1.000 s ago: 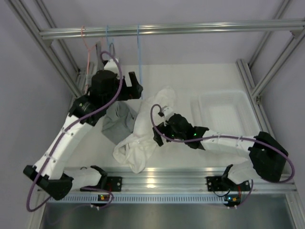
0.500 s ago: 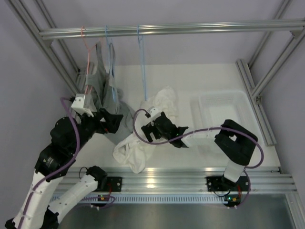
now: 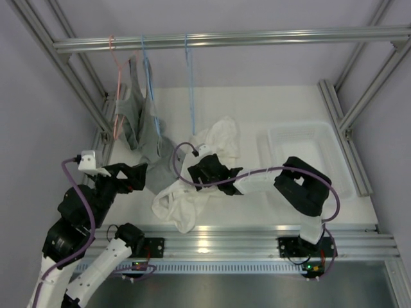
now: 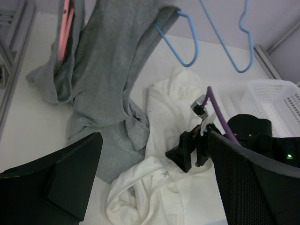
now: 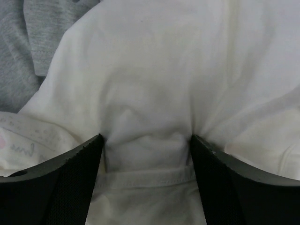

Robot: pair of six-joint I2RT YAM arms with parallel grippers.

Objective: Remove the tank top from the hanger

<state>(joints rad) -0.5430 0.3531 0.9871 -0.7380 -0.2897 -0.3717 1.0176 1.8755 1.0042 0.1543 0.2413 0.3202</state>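
Tank top (image 4: 108, 70), the grey one, hung ahead of the left claw (image 4: 152, 140), whose fingers stood wide with nothing between them. Within the last second that claw had drawn back from up by the rail to the lower left of the top view, well apart from the cloth. I read that as a try that freed nothing. The top was still draped over the blue hanger (image 4: 180, 42) and the pink hanger (image 4: 65, 28) in the upper left, its hem trailing onto the table.

The right claw (image 5: 145, 140) had meanwhile slid left onto the white garment (image 5: 150, 70) at centre frame. Its fingers sat apart, astride a raised fold, pressed in but probably not yet pinching it. That garment lay loose on the table below a bare hanger (image 3: 191, 83). The grey top was just beside the right claw, to its upper left, touching the white cloth.
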